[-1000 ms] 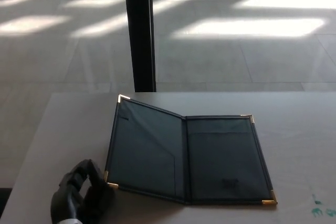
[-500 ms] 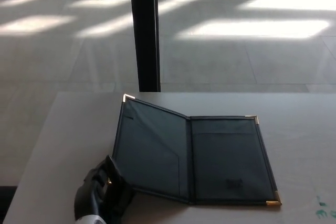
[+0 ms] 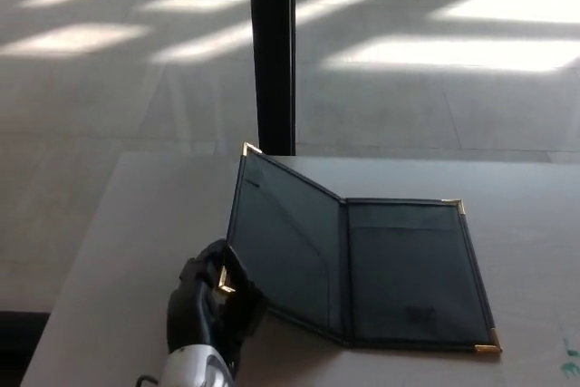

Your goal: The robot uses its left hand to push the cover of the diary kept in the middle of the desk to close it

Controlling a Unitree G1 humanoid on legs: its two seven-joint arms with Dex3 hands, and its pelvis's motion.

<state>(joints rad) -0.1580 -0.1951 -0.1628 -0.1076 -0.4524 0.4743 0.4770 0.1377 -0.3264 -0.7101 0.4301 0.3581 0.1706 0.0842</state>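
Observation:
A dark diary (image 3: 362, 265) with gold corner caps lies open in the middle of the pale desk (image 3: 136, 215). Its right half rests flat. Its left cover (image 3: 281, 237) is raised steeply, standing at a slant off the desk. My left hand (image 3: 210, 310) is under and against the near left corner of that cover, with the gold cap resting on its fingers. The hand holds nothing and its fingers are curled but apart. My right hand does not show.
A black vertical post (image 3: 272, 52) stands just behind the desk's far edge, in line with the raised cover. Sunlit floor tiles lie beyond. A small green mark (image 3: 571, 360) sits on the desk at the near right.
My left hand has moved right and forward under the cover's near corner, and the left cover has tilted up from partly raised to steep. The camera view has also shifted.

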